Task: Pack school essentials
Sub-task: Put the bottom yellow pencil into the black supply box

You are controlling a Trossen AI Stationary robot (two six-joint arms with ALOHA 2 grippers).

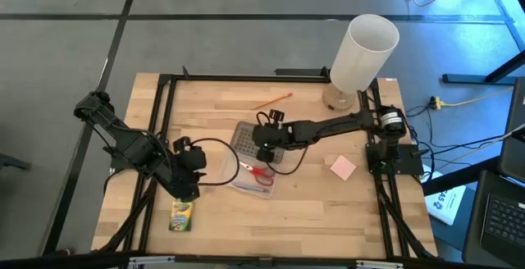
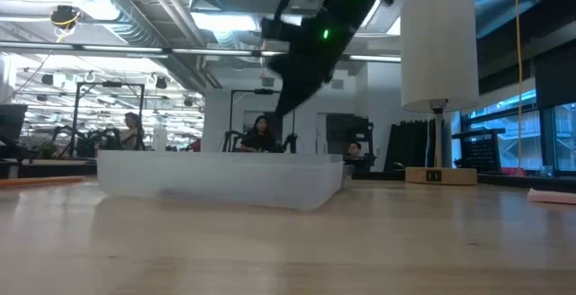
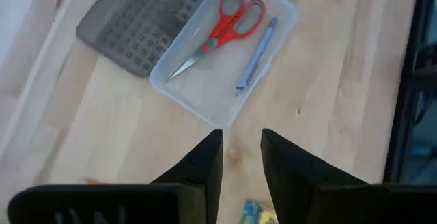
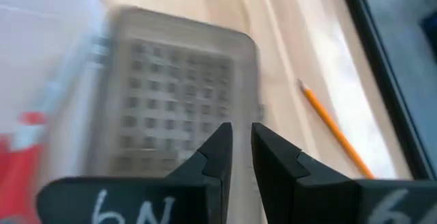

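Green-and-yellow crayon box (image 1: 181, 215) lies on the wooden tabletop (image 1: 312, 212) close to the near edge, toward the near-left corner. Left gripper (image 1: 189, 189) hovers high above and beside it, fingers (image 3: 205, 162) parted by a narrow gap, holding nothing. Clear box (image 3: 225, 60) sits around mid-tabletop; red-handled scissors (image 3: 222, 27) and bluish-purple pen (image 3: 257, 54) lie inside it, side by side. Grey dotted lid (image 3: 140, 22) lies flat against the box's far side. Right gripper (image 1: 264, 150) hangs over that lid, fingers (image 4: 212, 159) nearly closed, empty. Small pink block (image 1: 344, 167) rests toward the right edge. Thin orange pencil (image 1: 271, 100) lies near the far edge. Tall white cylinder (image 1: 362, 52) stands at the far-right corner.
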